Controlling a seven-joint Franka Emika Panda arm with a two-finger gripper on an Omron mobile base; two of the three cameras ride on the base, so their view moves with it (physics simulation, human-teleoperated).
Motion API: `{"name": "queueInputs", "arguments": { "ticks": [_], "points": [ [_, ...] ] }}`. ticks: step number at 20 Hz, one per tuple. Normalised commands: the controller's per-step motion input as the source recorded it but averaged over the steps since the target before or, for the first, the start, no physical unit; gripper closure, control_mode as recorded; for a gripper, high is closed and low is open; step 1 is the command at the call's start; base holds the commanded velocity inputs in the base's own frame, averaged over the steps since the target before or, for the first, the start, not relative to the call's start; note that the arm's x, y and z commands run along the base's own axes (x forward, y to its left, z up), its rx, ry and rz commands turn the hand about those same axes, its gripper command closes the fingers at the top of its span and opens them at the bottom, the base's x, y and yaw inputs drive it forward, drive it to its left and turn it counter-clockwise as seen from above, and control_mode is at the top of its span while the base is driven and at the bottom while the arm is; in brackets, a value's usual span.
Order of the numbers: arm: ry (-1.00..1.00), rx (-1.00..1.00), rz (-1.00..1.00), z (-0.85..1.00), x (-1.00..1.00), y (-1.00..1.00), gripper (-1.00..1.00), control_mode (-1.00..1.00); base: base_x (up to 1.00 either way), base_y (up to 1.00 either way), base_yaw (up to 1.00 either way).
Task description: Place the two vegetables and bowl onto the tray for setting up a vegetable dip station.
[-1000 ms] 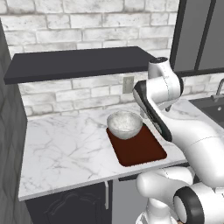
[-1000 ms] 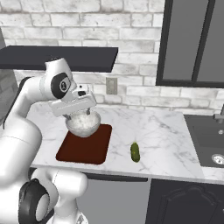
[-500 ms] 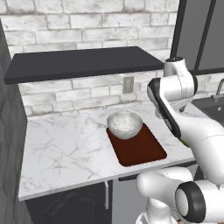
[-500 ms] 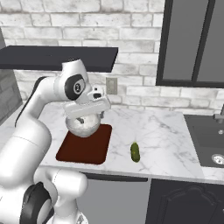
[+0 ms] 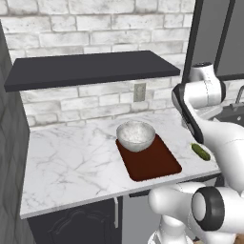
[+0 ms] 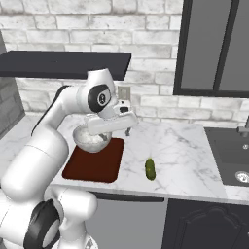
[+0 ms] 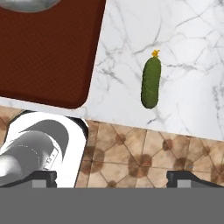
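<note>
In the hand view the cucumber [image 7: 151, 83] lies on the worktop [image 7: 192, 52] at 1 o'clock from the tool [image 7: 112, 177], long axis 12-to-6; tool released, empty.

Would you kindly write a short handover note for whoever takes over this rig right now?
Gripper: open, holding nothing, above the counter's front edge.
Bowl: on the tray, at its far end. Done.
Cucumber: lying on the marble counter, apart from the tray, towards the sink side. Still to be moved onto the tray.
Carrot: there is none in view; none to place.
</note>
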Motion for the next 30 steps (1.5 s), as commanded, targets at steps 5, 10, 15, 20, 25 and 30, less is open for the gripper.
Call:
{"name": "queueInputs", "arguments": {
  "ticks": [5,10,15,20,25,30],
  "points": [
    [0.03,0.0,-0.04,-0.16,0.03,-0.41,-1.0,-1.0,0.0,0.0,0.0],
    [0.02,0.0,-0.02,-0.25,0.06,-0.3,-1.0,-1.0,0.0,0.0,0.0],
    [0.0,0.01,0.0,-0.31,0.11,-0.19,-1.0,-1.0,0.0,0.0,0.0],
    [0.0,0.07,-0.01,-0.28,0.26,-0.13,-1.0,-1.0,0.0,0.0,0.0],
    [-0.03,0.09,-0.01,-0.24,0.28,-0.07,-1.0,-1.0,0.0,0.0,0.0],
    [0.0,0.05,-0.05,-0.23,0.27,-0.14,-1.0,-1.0,0.0,0.0,0.0]
  ]
}}
